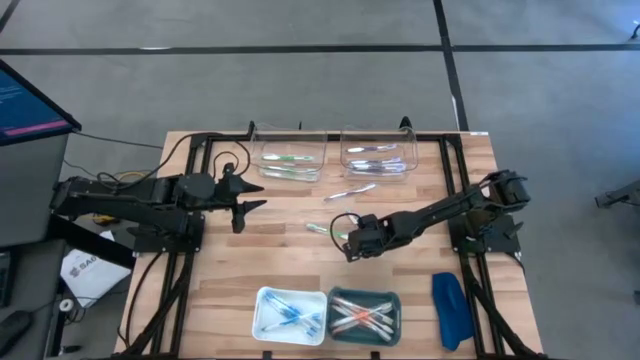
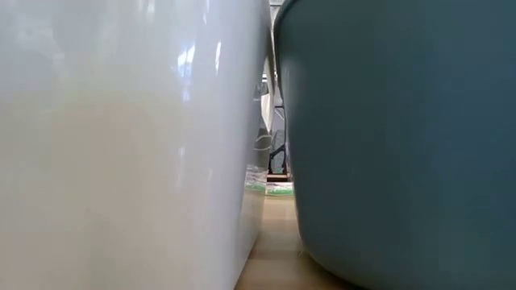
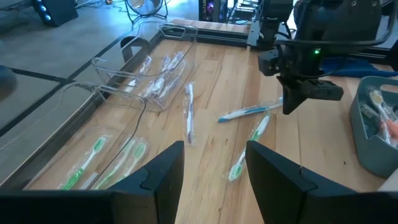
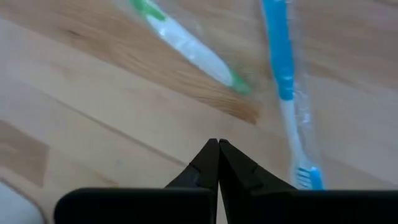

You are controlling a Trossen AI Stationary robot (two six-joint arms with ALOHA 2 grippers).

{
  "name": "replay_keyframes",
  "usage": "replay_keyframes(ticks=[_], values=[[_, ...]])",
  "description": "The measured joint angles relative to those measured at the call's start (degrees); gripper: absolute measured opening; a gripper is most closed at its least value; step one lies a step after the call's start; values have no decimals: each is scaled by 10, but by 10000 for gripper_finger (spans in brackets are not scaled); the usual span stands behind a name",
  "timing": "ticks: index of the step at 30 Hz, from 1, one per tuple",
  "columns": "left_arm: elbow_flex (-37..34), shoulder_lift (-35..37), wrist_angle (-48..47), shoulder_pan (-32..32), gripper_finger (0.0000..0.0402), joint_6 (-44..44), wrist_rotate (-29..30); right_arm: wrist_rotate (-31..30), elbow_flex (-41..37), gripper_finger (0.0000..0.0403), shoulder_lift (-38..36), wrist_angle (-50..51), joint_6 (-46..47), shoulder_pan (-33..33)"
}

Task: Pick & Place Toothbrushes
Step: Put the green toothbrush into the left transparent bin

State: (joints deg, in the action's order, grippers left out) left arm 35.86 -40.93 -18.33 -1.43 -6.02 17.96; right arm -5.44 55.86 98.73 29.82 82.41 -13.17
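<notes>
You have four containers on the tabletop [image 1: 230,270]. At the far edge sit two clear bins: the left clear bin [image 1: 290,155] holds green wrapped toothbrushes, the right clear bin [image 1: 378,155] holds silvery, clear-wrapped ones. At the near edge, the white tray [image 1: 291,313] carries blue toothbrushes and the teal tray [image 1: 365,314] carries pink and orange ones, with a dark-blue oblong object [image 1: 451,310] lying beside it. Loose toothbrushes lie between the rows: a clear-wrapped toothbrush [image 3: 189,112], a blue toothbrush [image 3: 249,112] and a green toothbrush [image 3: 249,144], all flat on the wood. Your right pincer [image 4: 218,149] hangs over the middle of the tabletop with its tips pressed together on nothing, close beside the blue and green brushes. Your left pincer [image 3: 211,168] waits near the left side, fingers apart and empty. From the low camera you get almost nothing: the walls of the white and teal trays fill it, leaving a thin gap where only a sliver of green shows, too small to identify. Exact counts inside the bins are hard to make out.
</notes>
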Motion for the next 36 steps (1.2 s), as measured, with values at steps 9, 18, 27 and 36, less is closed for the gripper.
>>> replay_keyframes(ticks=[9,18,27,36], values=[[0,0,3,0,168,0,0,25,31,0,77,-6,-19,5],[0,-102,88,0,145,43,-39,-15,111,0,104,104,-48,4],[1,-306,232,54,11,102,-49,-35,108,0,105,88,-48,5],[1,-434,319,99,1,84,-121,-40,101,0,103,83,-48,4]])
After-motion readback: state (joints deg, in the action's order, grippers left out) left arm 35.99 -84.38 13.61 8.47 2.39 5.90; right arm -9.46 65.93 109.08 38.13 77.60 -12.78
